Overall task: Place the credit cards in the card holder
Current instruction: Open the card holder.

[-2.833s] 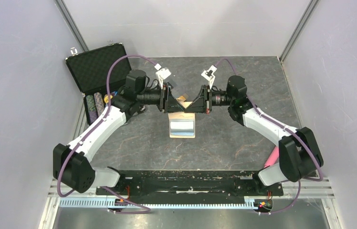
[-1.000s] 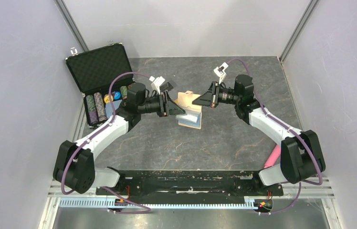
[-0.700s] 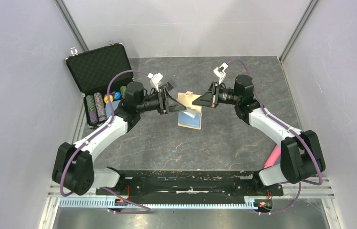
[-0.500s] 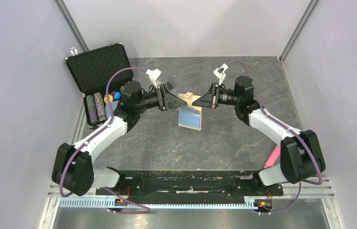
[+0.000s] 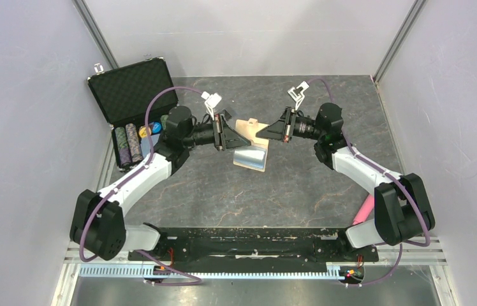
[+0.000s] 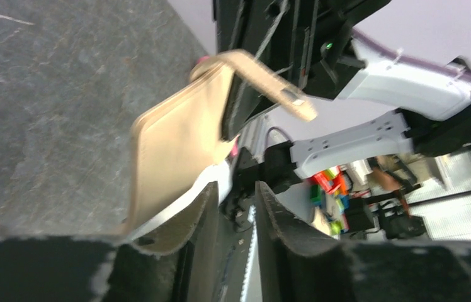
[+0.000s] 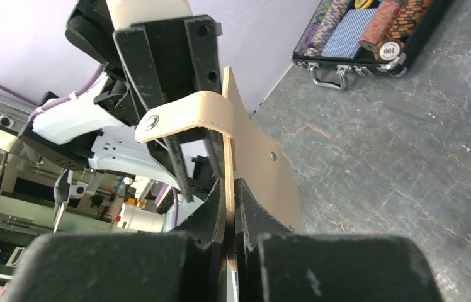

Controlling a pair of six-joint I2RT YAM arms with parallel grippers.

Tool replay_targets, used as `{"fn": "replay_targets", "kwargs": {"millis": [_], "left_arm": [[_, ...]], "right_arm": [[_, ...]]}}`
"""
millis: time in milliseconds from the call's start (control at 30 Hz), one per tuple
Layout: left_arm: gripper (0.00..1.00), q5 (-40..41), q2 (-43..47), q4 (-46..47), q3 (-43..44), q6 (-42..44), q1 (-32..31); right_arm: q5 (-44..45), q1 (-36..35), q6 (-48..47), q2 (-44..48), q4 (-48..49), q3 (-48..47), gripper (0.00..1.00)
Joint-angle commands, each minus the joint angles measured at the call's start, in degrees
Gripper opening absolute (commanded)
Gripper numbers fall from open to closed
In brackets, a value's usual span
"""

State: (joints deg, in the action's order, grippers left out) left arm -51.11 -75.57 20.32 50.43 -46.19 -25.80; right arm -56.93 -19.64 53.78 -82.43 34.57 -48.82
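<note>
Grey stone-patterned table point(image 5: 223, 191) and pale walls enclosed the station. An open black case point(image 5: 131, 86) holding poker chips point(image 5: 129, 143) lay at the upper left. We found the card holder point(image 5: 250, 143) at frame centre, raised between the two grippers and partly unfolded, its blue lining showing. The right gripper point(image 7: 230, 189) was clamped tight on one tan flap, just below the snap tab point(image 7: 176, 119). The left gripper point(image 6: 236, 187) stood narrowly apart with the other flap lying against one finger; we could not tell whether it had a hold. In our judgement, spreading the holder called for a square bite on that free flap and a gentle outward pull, with the right clamp kept firm. We could not locate the credit cards in any view, and the holder's pockets were hidden.
</note>
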Motion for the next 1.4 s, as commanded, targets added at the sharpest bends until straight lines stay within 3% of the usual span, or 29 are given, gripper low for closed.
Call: {"fn": "replay_targets", "kwargs": {"millis": [0, 133, 267, 600, 800, 1000, 1200, 1367], "left_arm": [[0.40, 3.02, 2.91, -12.67, 4.38, 12.35, -0.30], [0.51, 15.92, 4.82, -30.13, 7.98, 19.11, -0.30], [0.55, 17.11, 4.67, -37.34, 8.74, 21.14, -0.32], [0.56, 14.45, 3.39, -36.66, 6.27, 19.59, -1.27], [0.42, 9.35, 3.01, -35.49, 7.02, 18.46, -1.92], [0.40, 6.19, 5.42, -33.64, 6.72, 17.11, -2.50], [0.51, 5.55, 8.14, -25.38, 3.41, 12.89, -2.50], [0.60, 17.14, 8.18, -33.88, 3.60, 16.53, -2.56]], "right_arm": [[-1.17, 0.19, 4.85, 1.23, 7.64, 0.08, 0.00], [-0.50, 0.33, 3.49, 1.43, 5.47, 0.31, 0.00], [0.58, 0.35, -0.89, 1.91, -0.42, -0.70, 0.00], [1.12, 0.39, -2.31, 1.92, -2.57, -1.02, 0.00], [1.29, 0.39, -3.30, 1.73, -3.75, -1.19, 0.00], [1.38, 0.40, -4.67, 1.88, -5.21, -0.43, 0.00], [1.33, 0.41, -4.72, 1.92, -5.04, 0.65, 0.00], [1.20, 0.41, -4.65, 1.95, -4.86, 0.65, 0.00]]}}
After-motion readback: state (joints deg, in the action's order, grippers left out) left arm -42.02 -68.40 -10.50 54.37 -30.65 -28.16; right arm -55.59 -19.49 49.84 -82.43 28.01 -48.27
